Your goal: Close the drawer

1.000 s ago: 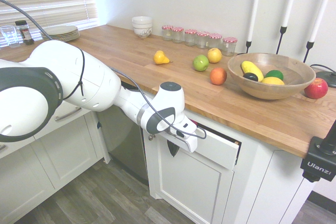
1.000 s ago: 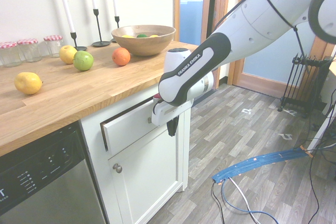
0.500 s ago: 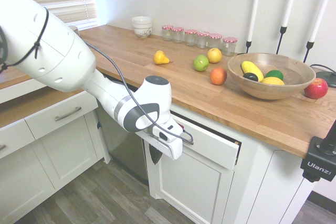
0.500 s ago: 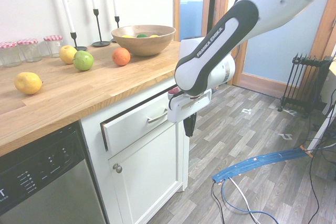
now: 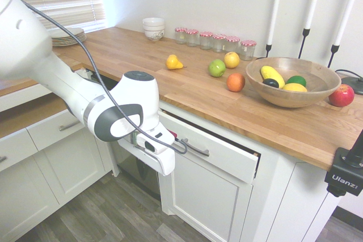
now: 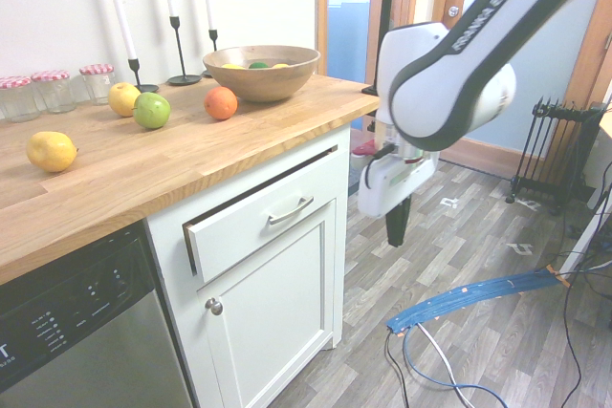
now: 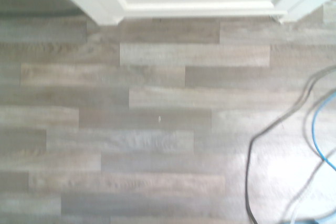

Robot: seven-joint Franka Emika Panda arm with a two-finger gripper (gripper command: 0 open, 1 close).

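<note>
"Starting with the drawer (image 6: 251,224), where does it lie?"

"Directly beneath the wooden surface (image 6: 182,161), above the white cabinet door (image 6: 273,308) with its round knob (image 6: 214,306). Its front stands slightly proud of the frame, with a dark gap along the top edge. Finding: not fully closed."

"And the hand (image 6: 396,239)?"

"Out in front of the drawer and clear of it, over the floor (image 6: 459,284), fingers pointing down. No contact with the front or the curved handle (image 6: 290,210) is observed. In the second exterior view, a strip of floor shows between hand and cabinet."

"Condition of the hand?"

"Shut, the fingers together, with nothing in its hold."

"Does the wrist view agree?"

"It shows floorboards and the lower part of the white cabinet door; the drawer is outside that view."

"Items on the surface?"

"A wooden bowl (image 6: 263,75) containing fruit, with an orange (image 6: 220,102) and a green apple (image 6: 151,111) nearby. All noted above the drawer's level."
</note>
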